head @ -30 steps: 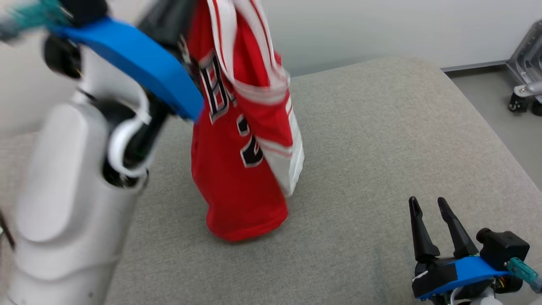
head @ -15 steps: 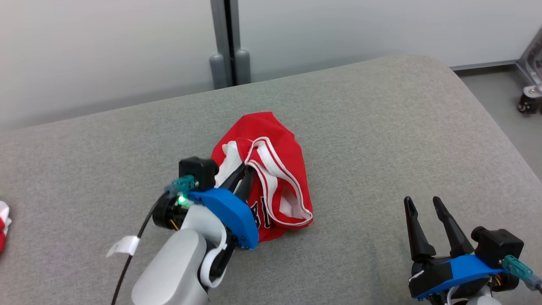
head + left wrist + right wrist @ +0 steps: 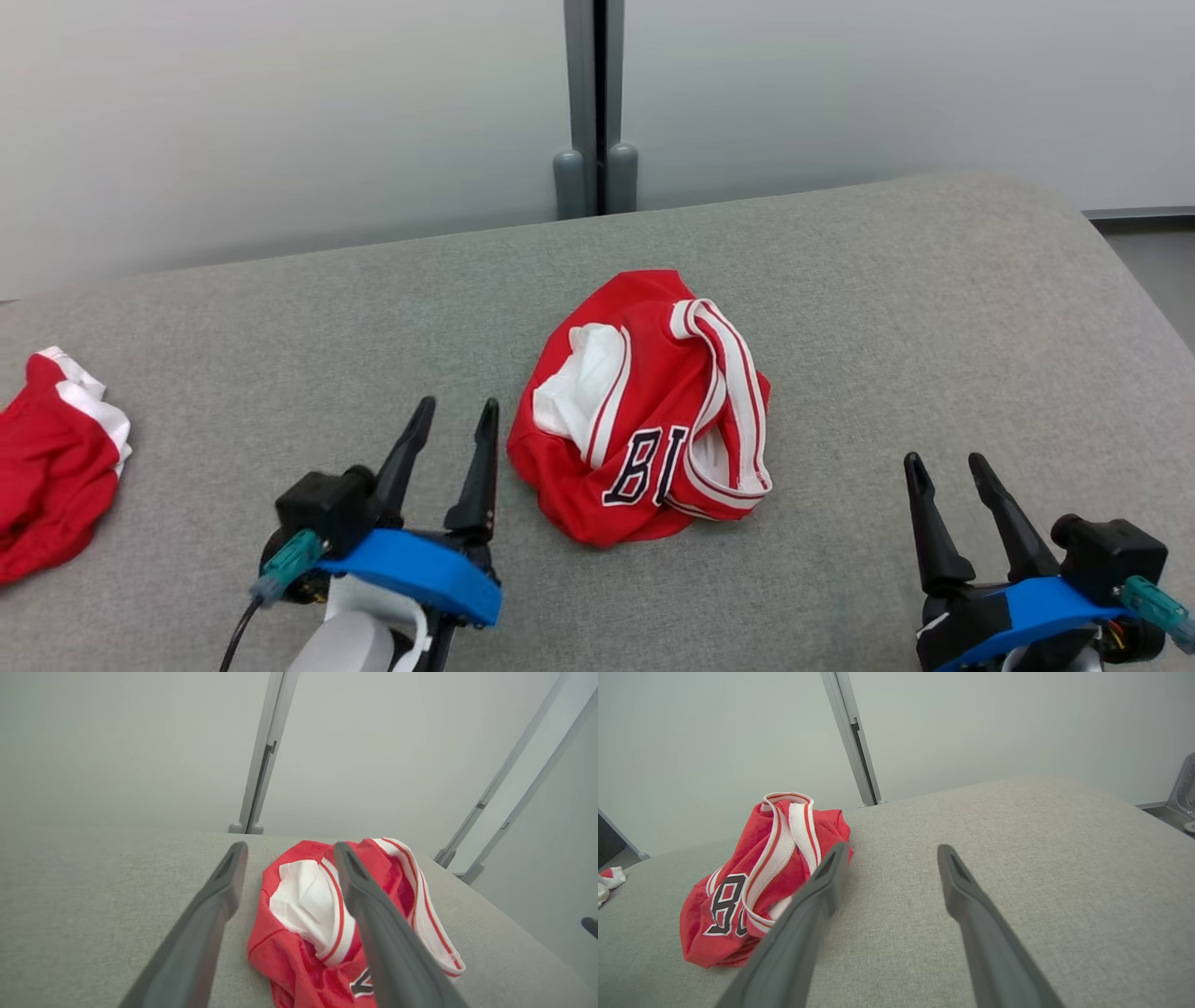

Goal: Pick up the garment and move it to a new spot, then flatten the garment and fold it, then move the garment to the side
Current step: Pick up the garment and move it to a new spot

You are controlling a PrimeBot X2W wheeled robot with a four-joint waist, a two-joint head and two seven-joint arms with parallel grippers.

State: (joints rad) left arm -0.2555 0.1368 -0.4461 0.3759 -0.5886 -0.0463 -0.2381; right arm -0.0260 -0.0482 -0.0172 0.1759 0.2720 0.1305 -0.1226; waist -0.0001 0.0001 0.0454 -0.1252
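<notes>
**Lettering on red garment [image 3: 644, 411] partly legible; both pincers spread**

Black characters with a white outline are printed on the cloth. "BI" can be read in the head view, and the rest is lost in a fold. In the right wrist view two rounded characters are shown on the same cloth, but they cannot be read with certainty. White-and-red striped trim is looped over the heap, and a white lining is exposed on its left side.

Half a second ago the fingers of the left pincer [image 3: 457, 403] were buried among the folds. Now it is drawn back clear of the garment, just beside the heap's left edge. The camera has also shifted, so more of a second red-and-white cloth [image 3: 51, 467] is seen at the far left of the grey padded surface [image 3: 887, 308].

The garment lies crumpled near the middle of that surface, in front of a grey post [image 3: 586, 93]. Both pincers are held low, with fingers pointing away from the robot. The left pincer is spread and empty. The right pincer [image 3: 945, 459], well apart from the garment, is likewise spread and empty.
</notes>
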